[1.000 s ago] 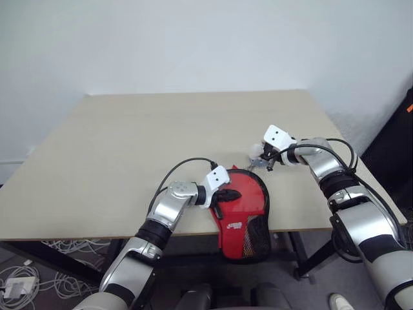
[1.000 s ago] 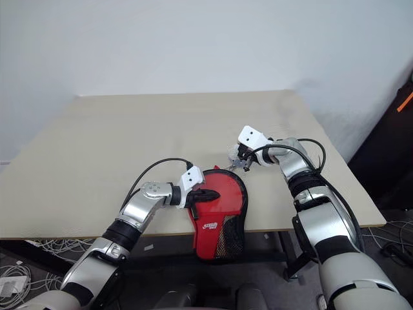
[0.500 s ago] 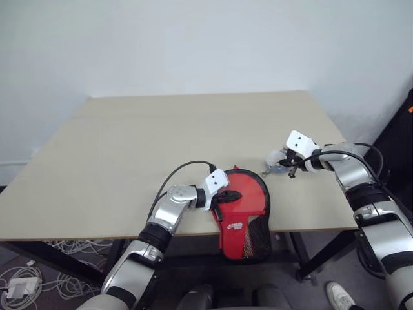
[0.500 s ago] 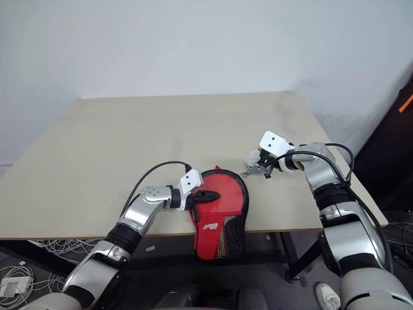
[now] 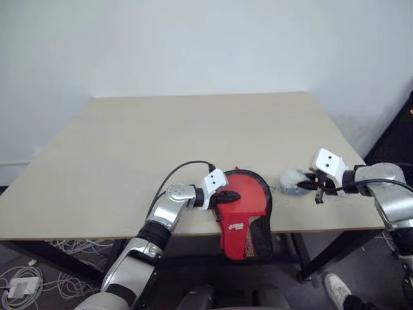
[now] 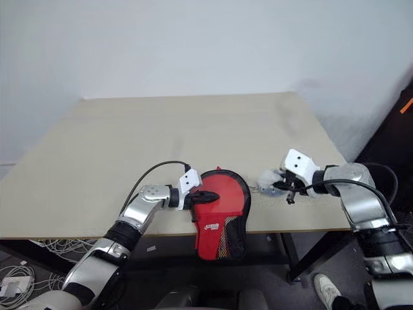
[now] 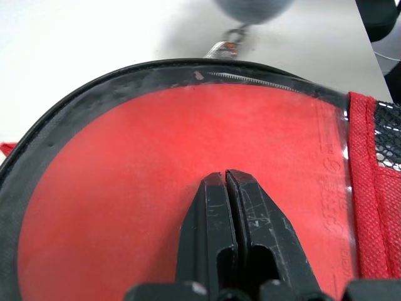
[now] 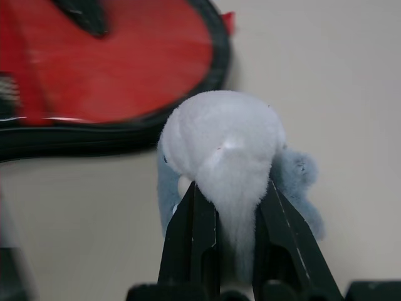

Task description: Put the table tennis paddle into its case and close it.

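Right gripper clamps fluffy wad.

small white logo on the red face of the case, lettering too small to read

Both arms wear silver-grey shells with black joint bands. Each wrist carries a white block. Black cables loop from forearm to wrist. The left gripper has scuffed black fingers.

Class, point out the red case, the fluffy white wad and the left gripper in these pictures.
case (image 5: pixel 248 201): left eye view, red face.
fluffy white wad (image 8: pixel 219 141): right wrist view, rounded top.
left gripper (image 7: pixel 227 179): left wrist view, closed fingertips.
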You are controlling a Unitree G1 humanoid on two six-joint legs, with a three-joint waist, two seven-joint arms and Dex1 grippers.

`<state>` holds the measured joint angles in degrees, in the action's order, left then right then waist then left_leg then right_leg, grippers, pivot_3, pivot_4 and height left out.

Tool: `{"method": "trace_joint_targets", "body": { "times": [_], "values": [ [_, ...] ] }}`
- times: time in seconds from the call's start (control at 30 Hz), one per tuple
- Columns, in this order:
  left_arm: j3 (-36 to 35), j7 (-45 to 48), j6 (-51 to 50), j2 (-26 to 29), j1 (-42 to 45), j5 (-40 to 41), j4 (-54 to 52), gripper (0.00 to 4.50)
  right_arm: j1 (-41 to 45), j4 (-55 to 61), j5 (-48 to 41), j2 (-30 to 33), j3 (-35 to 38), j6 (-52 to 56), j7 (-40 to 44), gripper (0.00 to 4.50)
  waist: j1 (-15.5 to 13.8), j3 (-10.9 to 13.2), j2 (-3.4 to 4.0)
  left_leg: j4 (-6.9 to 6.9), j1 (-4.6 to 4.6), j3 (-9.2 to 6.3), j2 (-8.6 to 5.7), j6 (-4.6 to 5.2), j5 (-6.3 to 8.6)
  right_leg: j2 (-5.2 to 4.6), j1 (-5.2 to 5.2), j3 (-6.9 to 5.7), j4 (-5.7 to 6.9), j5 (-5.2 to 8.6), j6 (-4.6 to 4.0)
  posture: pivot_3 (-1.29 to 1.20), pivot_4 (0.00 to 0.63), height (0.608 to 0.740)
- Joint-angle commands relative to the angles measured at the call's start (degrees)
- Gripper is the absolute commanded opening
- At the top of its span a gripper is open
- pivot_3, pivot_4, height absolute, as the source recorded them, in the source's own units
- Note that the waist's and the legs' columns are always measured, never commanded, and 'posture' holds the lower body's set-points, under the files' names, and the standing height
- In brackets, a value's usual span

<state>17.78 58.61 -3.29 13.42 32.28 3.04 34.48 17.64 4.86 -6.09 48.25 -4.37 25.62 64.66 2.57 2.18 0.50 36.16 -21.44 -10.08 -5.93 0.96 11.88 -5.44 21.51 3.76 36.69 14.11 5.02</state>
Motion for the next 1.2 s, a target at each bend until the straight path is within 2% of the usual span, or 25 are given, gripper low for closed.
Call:
{"method": "trace_joint_targets", "body": {
  "times": [0.03,0.37,0.83,1.0,1.1,1.2],
  "values": [
    [2.1,1.0,-2.6,1.7,-2.0,-3.1,5.2,0.0,-5.3,11.5,-4.5,2.2,3.5,4.3,0.5,0.2,0.0,0.0,-0.13,0.0,-0.01,0.0,0.0,0.01,0.01,-0.02,-0.01,-0.02,0.0,0.02,0.02,0.0,0.0,0.739],
    [2.6,2.5,-2.5,1.6,-0.4,-3.6,6.7,0.0,-17.4,26.5,-9.9,4.3,3.6,10.6,-1.3,0.2,-0.2,-0.1,-0.47,0.02,-0.05,0.04,-0.05,0.08,0.1,-0.41,0.01,-0.35,-0.03,0.08,0.05,0.0,0.0,0.739],
    [2.7,3.1,-1.9,1.9,1.0,-3.9,8.2,0.0,-29.5,32.0,-14.9,15.0,7.9,6.7,6.2,0.2,-1.4,-0.1,-0.78,0.08,-0.07,0.13,-0.04,0.15,0.21,-0.62,-0.04,-0.58,-0.11,0.17,0.01,0.0,0.0,0.739],
    [2.7,2.9,-1.7,1.8,1.5,-4.0,8.8,0.0,-30.7,34.4,-17.8,15.7,7.9,6.2,7.7,0.2,-1.5,-0.1,-0.83,0.13,-0.09,0.13,-0.03,0.15,0.26,-0.88,-0.05,-0.94,-0.13,0.2,-0.05,0.0,0.0,0.739],
    [2.6,2.6,-1.8,1.7,1.9,-4.1,9.1,0.0,-29.8,36.1,-19.2,14.8,6.6,7.0,6.9,0.2,-1.6,-0.1,-0.84,0.13,-0.15,0.21,-0.05,0.16,0.31,-1.51,-0.06,-1.63,-0.12,0.19,-0.04,0.0,0.0,0.739],
    [2.6,2.3,-1.8,1.8,2.2,-4.2,9.3,0.0,-28.8,37.2,-20.3,14.1,5.6,7.9,6.1,0.2,-1.7,-0.1,-0.84,0.15,-0.14,0.2,-0.05,0.16,0.34,-1.52,-0.08,-1.7,-0.12,0.19,-0.04,0.0,0.0,0.739]
  ]
}}
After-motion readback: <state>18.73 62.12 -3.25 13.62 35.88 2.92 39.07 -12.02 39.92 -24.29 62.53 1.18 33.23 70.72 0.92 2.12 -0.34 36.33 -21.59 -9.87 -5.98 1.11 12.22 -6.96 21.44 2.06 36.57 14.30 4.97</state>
